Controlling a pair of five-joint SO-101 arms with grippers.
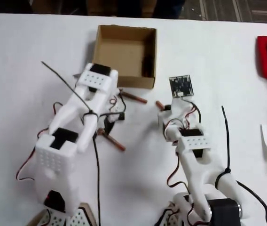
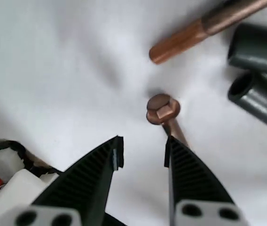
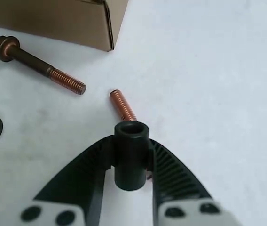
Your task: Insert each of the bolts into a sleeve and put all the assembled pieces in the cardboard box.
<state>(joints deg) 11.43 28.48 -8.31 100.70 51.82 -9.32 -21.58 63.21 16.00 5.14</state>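
Right claw [image 3: 131, 141] clamps sleeve [image 3: 131, 162], axis along fingers [image 3: 171, 174], bore toward camera; left claw [image 2: 143, 150] apart beside bolt [image 2: 163, 110], head toward camera.

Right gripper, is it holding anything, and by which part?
Yes. The right gripper holds a black sleeve, clamped across its opposite sides near the middle of its length, with one open end showing above the grip.

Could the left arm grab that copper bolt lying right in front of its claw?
Probably yes: the left gripper is open and the bolt lies on the table just ahead of it, with nothing between them.
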